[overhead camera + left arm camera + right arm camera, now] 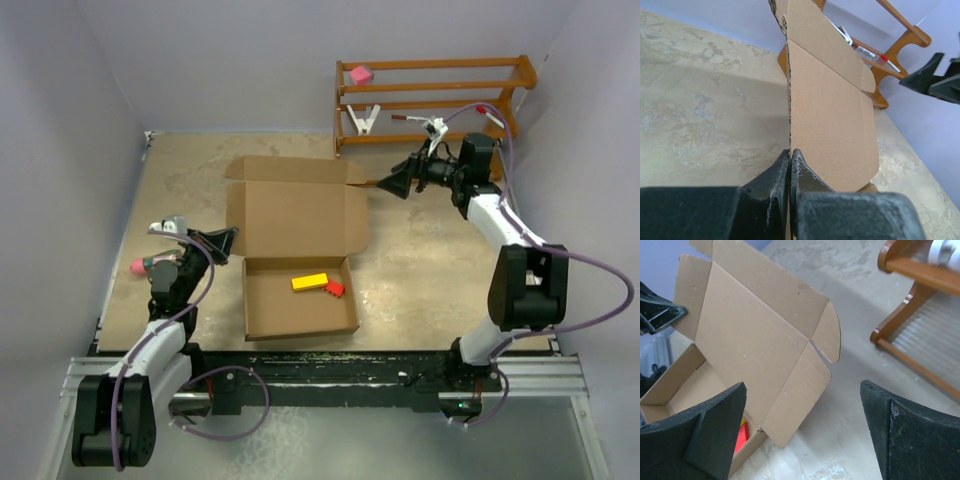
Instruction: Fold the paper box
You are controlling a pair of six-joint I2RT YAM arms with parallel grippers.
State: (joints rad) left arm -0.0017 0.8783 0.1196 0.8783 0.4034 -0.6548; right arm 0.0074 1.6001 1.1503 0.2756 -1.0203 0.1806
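**Tray formed, lid yet to close**

I see the paper box (295,215) in the middle of the worktop (430,260). Its near half stands as a shallow tray, with a yellow block (309,282) and a red block (335,289) lying inside. The lid panel is open, raised behind the tray with its flaps spread. My left hand (222,243) is clenched on the lid's left side flap, pinching the cardboard edge. My right hand (388,183) is released, jaws wide, just beside the lid's far right corner and holding nothing. I judge that tucking the flaps and bringing the lid down remain. The cardboard is plain, with no brand, label or writing I can read.
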